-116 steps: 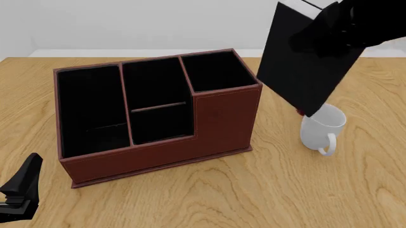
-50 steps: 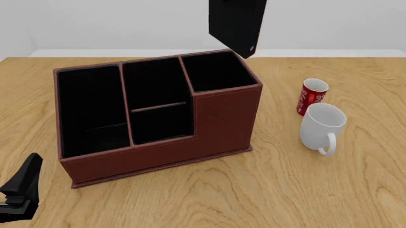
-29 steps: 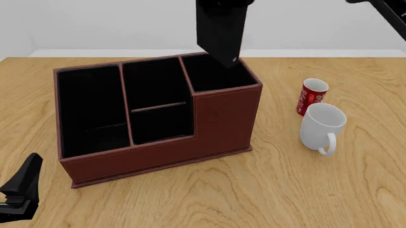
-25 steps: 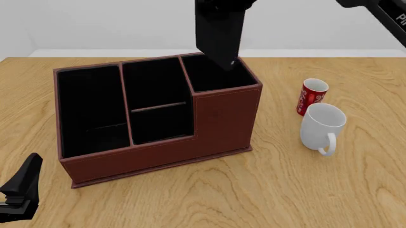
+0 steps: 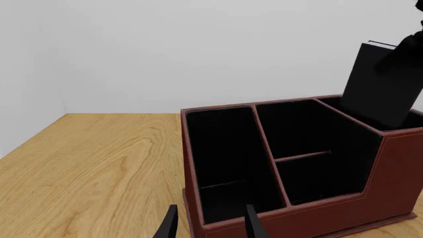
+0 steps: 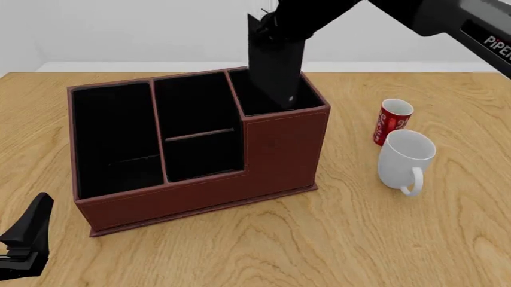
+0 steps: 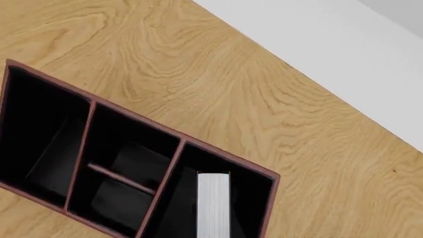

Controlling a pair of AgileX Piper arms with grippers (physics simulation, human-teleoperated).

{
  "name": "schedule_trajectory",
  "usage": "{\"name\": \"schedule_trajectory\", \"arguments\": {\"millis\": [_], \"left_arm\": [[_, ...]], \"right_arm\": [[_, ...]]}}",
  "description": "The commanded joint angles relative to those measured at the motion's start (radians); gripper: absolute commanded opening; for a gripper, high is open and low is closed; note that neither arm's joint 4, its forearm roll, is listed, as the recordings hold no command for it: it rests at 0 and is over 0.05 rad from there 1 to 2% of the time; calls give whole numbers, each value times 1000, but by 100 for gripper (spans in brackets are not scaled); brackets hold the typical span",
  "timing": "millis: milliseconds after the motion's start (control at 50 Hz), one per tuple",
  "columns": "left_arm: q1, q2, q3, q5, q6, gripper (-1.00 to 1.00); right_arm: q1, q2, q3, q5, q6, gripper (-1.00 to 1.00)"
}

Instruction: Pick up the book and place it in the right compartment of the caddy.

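The black book hangs upright from my right gripper, which is shut on its top end. The book's lower end dips into the mouth of the right compartment, behind that compartment's raised front wall of the reddish-brown caddy. The right wrist view looks straight down on the book's white page edges inside that compartment of the caddy. The left wrist view shows the book over the caddy. My left gripper is open and empty, low at the front left.
A white mug stands to the right of the caddy. A red can stands just behind the mug. The right arm reaches in from the upper right above them.
The right gripper carried the book left from above the mug to above the right compartment, then lowered it. The book's lower end now sits inside the compartment mouth. The left arm has not moved.
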Motion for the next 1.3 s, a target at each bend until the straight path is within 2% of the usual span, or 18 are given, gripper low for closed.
{"name": "schedule_trajectory", "arguments": {"millis": [20,660,760,820,840,900,980,1020,1140,1300], "left_arm": [[0,0,0,0,0,100],[0,0,0,0,0,100],[0,0,0,0,0,100],[0,0,0,0,0,100],[0,0,0,0,0,100],[0,0,0,0,0,100],[0,0,0,0,0,100],[0,0,0,0,0,100],[0,0,0,0,0,100],[0,0,0,0,0,100]], "right_arm": [[-7,-13,74,-64,36,-100],[-12,33,191,-179,71,-100],[-2,33,219,-201,92,-100],[-11,50,221,-208,75,-100],[-8,52,226,-214,89,-100],[-6,63,249,-229,82,-100],[-11,76,251,-243,95,-100],[-17,84,251,-242,82,-100],[-17,94,269,-260,97,-100],[-35,117,252,-261,89,-100]]}}
